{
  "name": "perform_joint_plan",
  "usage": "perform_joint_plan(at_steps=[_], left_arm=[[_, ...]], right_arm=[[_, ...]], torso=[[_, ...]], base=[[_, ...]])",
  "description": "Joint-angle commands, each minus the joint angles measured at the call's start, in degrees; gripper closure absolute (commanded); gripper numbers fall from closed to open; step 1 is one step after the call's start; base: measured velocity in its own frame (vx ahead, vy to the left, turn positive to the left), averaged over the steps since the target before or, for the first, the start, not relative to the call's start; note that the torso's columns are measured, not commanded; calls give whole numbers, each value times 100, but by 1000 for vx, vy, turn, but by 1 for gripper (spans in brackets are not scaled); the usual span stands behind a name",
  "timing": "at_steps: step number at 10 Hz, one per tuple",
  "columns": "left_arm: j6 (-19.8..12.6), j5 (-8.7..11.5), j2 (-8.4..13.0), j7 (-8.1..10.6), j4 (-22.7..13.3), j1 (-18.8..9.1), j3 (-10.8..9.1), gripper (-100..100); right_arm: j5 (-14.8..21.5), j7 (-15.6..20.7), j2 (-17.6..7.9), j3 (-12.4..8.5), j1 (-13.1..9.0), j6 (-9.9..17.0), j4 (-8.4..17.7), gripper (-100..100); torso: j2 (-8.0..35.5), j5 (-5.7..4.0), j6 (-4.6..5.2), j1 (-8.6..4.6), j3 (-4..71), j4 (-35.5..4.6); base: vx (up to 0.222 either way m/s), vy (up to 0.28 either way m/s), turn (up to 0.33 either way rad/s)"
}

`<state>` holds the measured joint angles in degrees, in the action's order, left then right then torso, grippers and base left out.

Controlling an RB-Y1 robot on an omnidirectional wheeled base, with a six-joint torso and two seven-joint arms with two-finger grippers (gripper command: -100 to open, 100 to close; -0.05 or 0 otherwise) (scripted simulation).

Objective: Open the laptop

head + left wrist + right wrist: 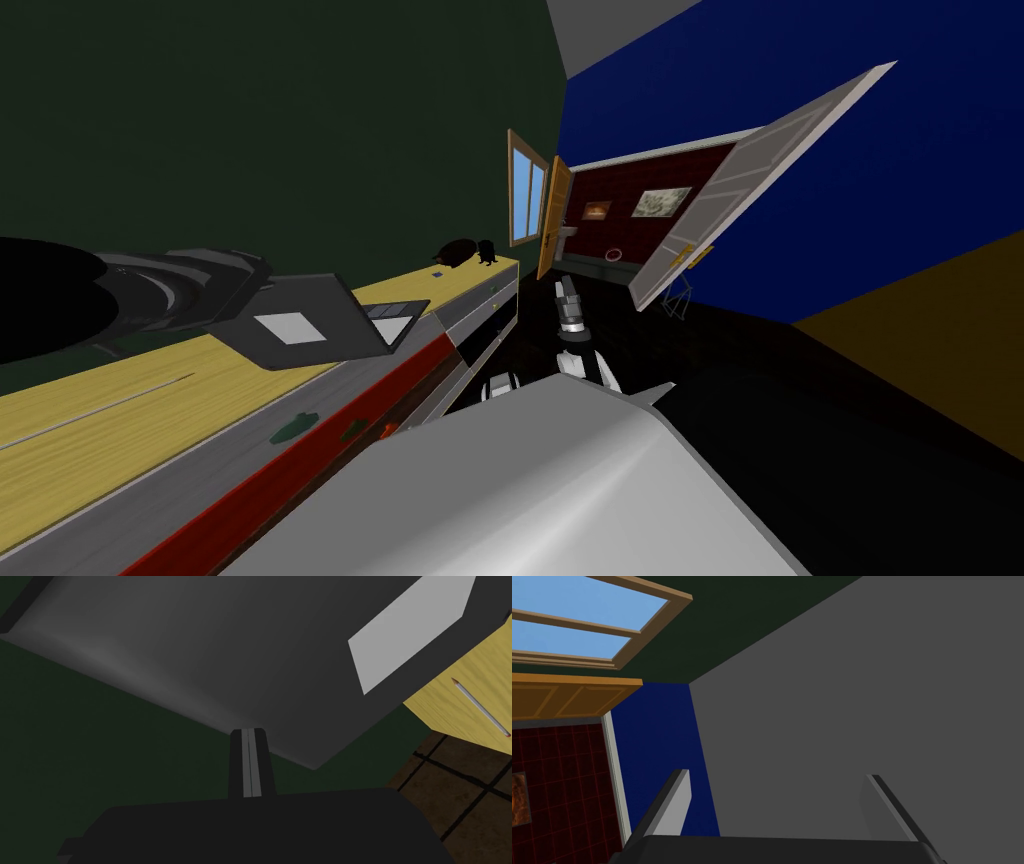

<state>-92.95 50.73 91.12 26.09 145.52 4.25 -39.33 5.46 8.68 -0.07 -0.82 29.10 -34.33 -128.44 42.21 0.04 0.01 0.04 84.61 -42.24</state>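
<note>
Left fingers (pixel 245 766) pressed together, empty, tips at laptop (pixel 225 651) lid edge; right fingers (pixel 674 808) spread, empty.

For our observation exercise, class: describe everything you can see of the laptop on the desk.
The laptop is dark grey, with a light grey rectangle on the back of its lid. It sits on the yellow wood-look desk, lid raised off the base, where keyboard and touchpad show. The left gripper, fingers shut, meets the lid's edge.
</note>
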Motion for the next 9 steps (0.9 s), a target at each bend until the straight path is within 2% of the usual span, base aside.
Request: perform_joint_plan(at_steps=[1, 3, 4, 9], left_arm=[[-17, 160, 18, 0, -205, -50, -30, -100], [-25, 380, 47, 13, -358, -126, -63, -100], [-31, 557, 71, 23, -439, -187, -91, -100], [-58, 1029, 144, 52, -603, -347, -167, -100]], right_arm=[[0, 0, 0, 0, 0, 0, 0, 0], [0, 0, 0, 0, -1, 0, 0, 0], [0, 0, -1, 0, -1, 0, 0, 0], [0, 0, 0, 0, 0, 0, 0, 0]], torso=[[3, -1, -1, -2, -1, -1], [6, -4, 7, 3, -1, -4], [8, -2, 0, 3, -4, -5], [5, -7, -1, -13, -3, -3]], base=[[-16, 25, -88], [-40, 68, -149], [-42, 88, -129], [-31, 59, -101]])
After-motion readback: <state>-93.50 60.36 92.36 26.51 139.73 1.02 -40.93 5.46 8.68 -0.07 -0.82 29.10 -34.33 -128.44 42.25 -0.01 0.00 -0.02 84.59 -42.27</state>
